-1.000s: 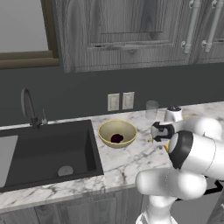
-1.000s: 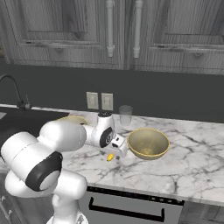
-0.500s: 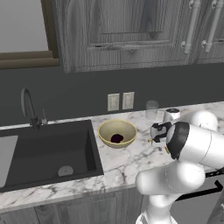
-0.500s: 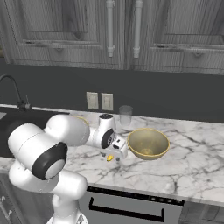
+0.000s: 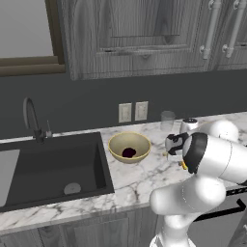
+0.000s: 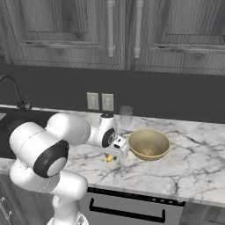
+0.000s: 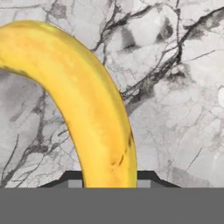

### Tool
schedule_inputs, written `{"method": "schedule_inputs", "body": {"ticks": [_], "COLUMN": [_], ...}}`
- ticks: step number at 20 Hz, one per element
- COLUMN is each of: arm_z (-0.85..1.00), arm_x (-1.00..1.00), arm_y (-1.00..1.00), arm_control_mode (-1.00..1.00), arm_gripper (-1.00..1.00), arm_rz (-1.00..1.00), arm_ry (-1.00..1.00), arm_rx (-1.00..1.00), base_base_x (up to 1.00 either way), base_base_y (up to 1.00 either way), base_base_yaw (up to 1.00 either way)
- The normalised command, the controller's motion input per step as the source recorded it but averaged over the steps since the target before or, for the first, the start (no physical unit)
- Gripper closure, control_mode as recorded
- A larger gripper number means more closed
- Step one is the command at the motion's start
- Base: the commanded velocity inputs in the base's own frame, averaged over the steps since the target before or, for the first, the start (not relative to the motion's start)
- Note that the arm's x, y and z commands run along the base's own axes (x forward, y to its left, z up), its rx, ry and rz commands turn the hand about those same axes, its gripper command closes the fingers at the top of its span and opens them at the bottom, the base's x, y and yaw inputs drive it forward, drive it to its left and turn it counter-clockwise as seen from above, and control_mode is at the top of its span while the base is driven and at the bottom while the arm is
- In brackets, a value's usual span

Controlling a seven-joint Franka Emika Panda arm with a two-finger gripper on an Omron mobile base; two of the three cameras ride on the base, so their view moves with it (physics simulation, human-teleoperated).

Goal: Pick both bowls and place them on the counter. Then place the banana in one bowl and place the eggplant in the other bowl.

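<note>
Banana (image 7: 87, 109) between end effector (image 7: 109, 177) fingertips, on counter (image 7: 183, 87)

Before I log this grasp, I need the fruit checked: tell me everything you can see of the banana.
The banana is a slim, curved, bright yellow fruit with faint brown flecks near one end. It lies on the white marble counter, between the two bowls' spots. The claw sits over it, a dark fingertip on each side of its lower end.
</note>
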Motion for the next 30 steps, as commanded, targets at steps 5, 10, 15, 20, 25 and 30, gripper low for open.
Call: {"method": "schedule_inputs", "body": {"ticks": [5,10,15,20,25,30], "arm_z": [0.16,0.57,0.73,0.83,0.80,0.67], "arm_x": [-0.29,-0.67,-0.62,-0.31,-0.02,0.01], "arm_y": [0.00,0.00,0.00,-0.02,-0.17,-0.27], "arm_control_mode": [-1.00,-1.00,-1.00,-1.00,-1.00,-1.00], "arm_gripper": [1.00,1.00,1.00,1.00,1.00,1.00], "arm_rz": [0.00,0.00,0.00,-0.01,-0.03,-0.05], "arm_ry": [-0.05,-0.12,-0.12,-0.08,-0.01,0.00], "arm_rx": [0.00,0.00,0.00,0.00,0.00,0.02], "base_base_x": [0.00,0.00,0.00,0.00,0.00,0.00], "base_base_y": [0.00,0.00,0.00,0.00,0.00,0.00], "base_base_yaw": [0.00,0.00,0.00,0.00,0.00,0.00]}}
